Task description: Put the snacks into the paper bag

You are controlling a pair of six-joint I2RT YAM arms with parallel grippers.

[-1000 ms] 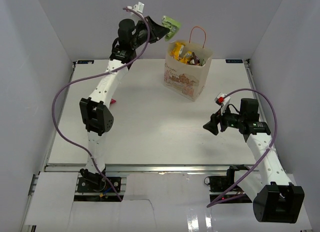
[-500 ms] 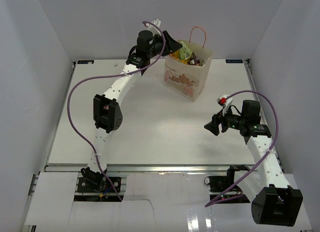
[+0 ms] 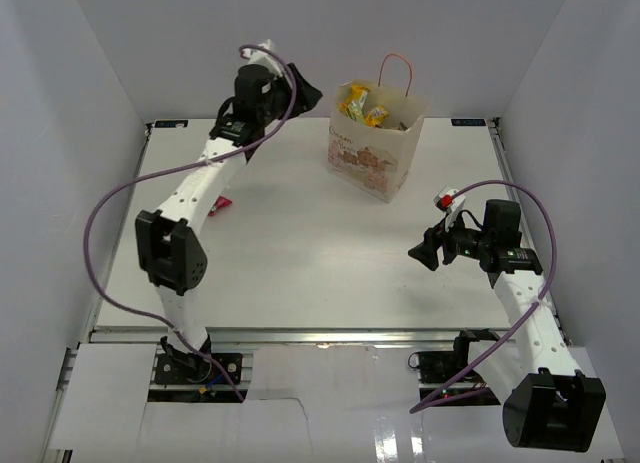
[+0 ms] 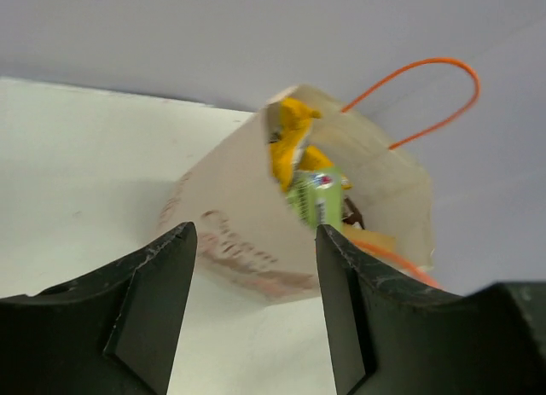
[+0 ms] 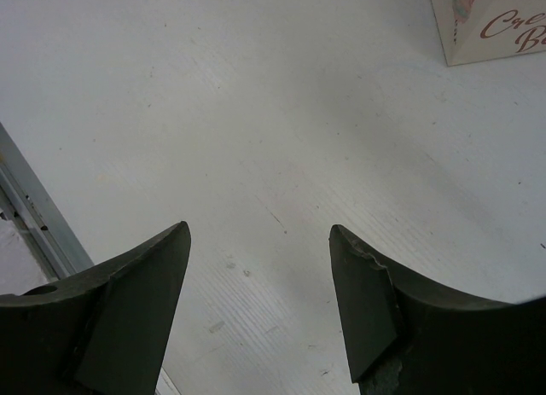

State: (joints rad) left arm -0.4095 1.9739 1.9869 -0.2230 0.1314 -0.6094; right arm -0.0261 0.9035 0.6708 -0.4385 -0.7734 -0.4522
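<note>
Paper bag (image 3: 365, 165) mouth open; cord handle (image 3: 397, 55) arches over far rim.

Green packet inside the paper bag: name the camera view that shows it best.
Left wrist view: the green packet stands clearly in the open mouth of the paper bag, below a yellow packet. Top external looks into the bag, but only yellow wrappers are clear there. Right wrist catches just the bag's bottom corner, no packet.

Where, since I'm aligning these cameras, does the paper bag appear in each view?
Top external: the paper bag stands upper centre, toward the far edge of the table.
Left wrist: it fills the centre, with snacks showing in its open top.
Right wrist: only a bottom corner, top right.
Shared landmark: the pinkish-brown print on its front.
</note>
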